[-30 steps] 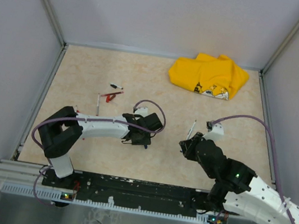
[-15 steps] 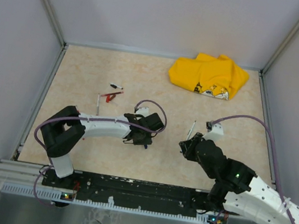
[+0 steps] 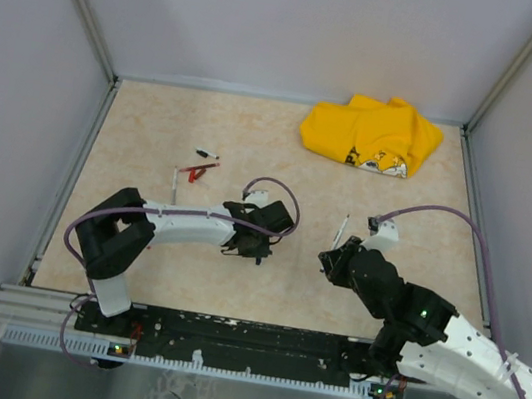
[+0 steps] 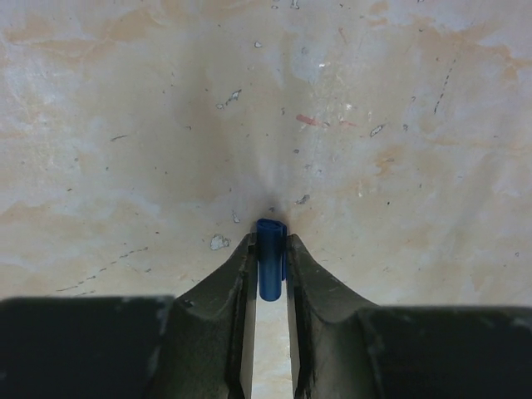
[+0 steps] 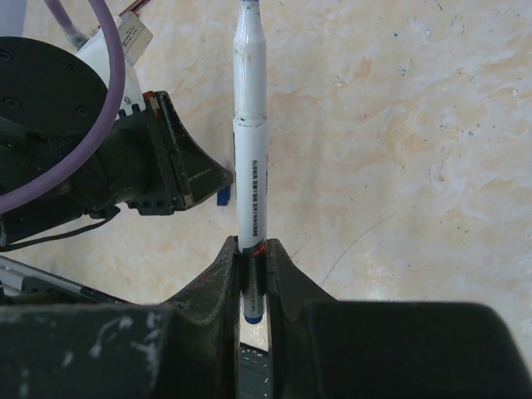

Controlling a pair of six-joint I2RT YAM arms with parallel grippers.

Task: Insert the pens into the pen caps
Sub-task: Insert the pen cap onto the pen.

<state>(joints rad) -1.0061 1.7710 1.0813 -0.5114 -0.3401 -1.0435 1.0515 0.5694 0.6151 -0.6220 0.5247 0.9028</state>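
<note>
Blue cap (image 4: 270, 268) is pinched at the very tips of left gripper (image 4: 270, 249), down on the table (image 4: 399, 100): slip or tilt is risked. White pen (image 5: 249, 150) is clamped near its tail by right gripper (image 5: 252, 262): long overhang, so the cap mouth may be missed. Loose pens (image 3: 195, 170), yellow shirt (image 3: 373, 133) and walls (image 3: 15, 119) are seen well apart.

I see a crumpled yellow shirt (image 3: 373, 133) with a cartoon print lying at the far right of the beige, scuffed table (image 3: 155, 131). Grey walls (image 3: 294, 22) close it in on three sides.
</note>
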